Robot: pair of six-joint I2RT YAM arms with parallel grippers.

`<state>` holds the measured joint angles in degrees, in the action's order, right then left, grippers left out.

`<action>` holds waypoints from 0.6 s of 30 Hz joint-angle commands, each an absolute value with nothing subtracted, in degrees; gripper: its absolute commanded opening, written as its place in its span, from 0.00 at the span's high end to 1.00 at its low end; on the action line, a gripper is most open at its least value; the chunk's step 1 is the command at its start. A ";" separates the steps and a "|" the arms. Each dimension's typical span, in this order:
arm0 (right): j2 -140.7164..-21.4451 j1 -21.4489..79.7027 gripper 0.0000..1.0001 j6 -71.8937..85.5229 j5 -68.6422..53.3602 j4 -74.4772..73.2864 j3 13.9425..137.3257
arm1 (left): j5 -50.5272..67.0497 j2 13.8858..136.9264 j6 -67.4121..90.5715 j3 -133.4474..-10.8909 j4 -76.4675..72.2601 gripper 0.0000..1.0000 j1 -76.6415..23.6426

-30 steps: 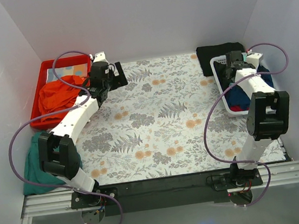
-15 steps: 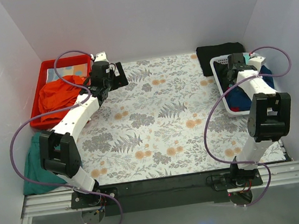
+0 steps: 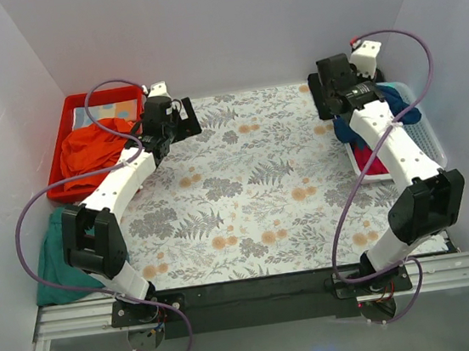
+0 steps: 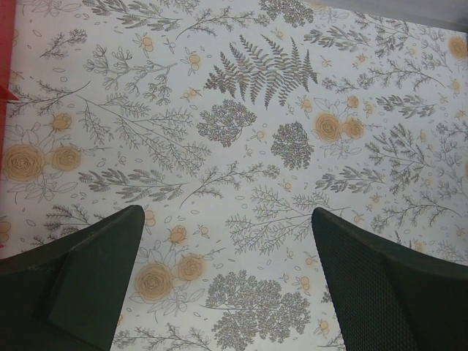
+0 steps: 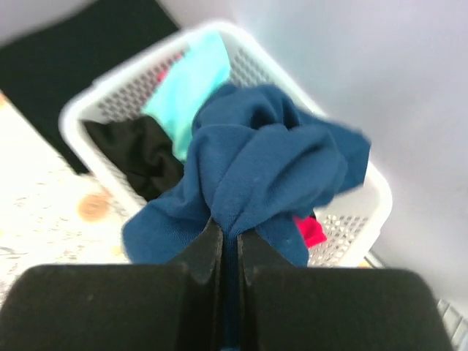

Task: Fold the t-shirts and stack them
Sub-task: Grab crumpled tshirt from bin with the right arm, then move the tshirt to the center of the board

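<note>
Over at the far right corner, my right claw (image 5: 230, 252) is pinched tight on a bunched fold of the navy shirt (image 5: 270, 168), which hangs in a crumpled knot just above the white basket (image 5: 365, 212), with part of it draped over the basket's left rim. Lower in the basket I can see a black shirt (image 5: 139, 150), a turquoise shirt (image 5: 186, 80) and a scrap of a red-pink shirt (image 5: 311, 230), all loose. My left claw (image 4: 227, 219) hovers at the far left above the flowered tabletop (image 4: 241, 110), spread wide with nothing between its fingers. I judge the task to be at an early stage: I see no neat fold or stack. An orange-red cloth (image 3: 90, 150) lies rumpled in the red tray (image 3: 61, 167), a teal cloth (image 3: 52, 258) sits heaped at the near left edge, and a black cloth (image 3: 321, 101) lies on the tabletop just left of the basket. The navy shirt has to be laid out, folded and stacked, then the basket's other shirts. Room is tight on the right, with the side wall (image 3: 450, 46) close beside the basket and my right arm's cable (image 3: 413, 42) looping near it. The open room is the middle of the tabletop, to the left and nearer, where nothing lies.
</note>
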<state>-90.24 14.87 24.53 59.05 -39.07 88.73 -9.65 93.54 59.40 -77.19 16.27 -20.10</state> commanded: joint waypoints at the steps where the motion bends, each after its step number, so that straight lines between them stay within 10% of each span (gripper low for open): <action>1: -90.17 20.03 0.99 19.17 68.28 -38.67 100.26 | -8.88 90.09 59.68 -75.76 16.00 0.02 -20.13; 12: -92.02 41.30 0.99 0.37 66.11 -24.54 106.35 | -13.96 89.12 61.34 -75.41 17.05 0.03 -20.21; 18: -92.28 47.63 0.99 -1.93 44.85 -23.73 102.93 | -22.15 87.90 65.73 -74.54 19.95 0.03 -19.51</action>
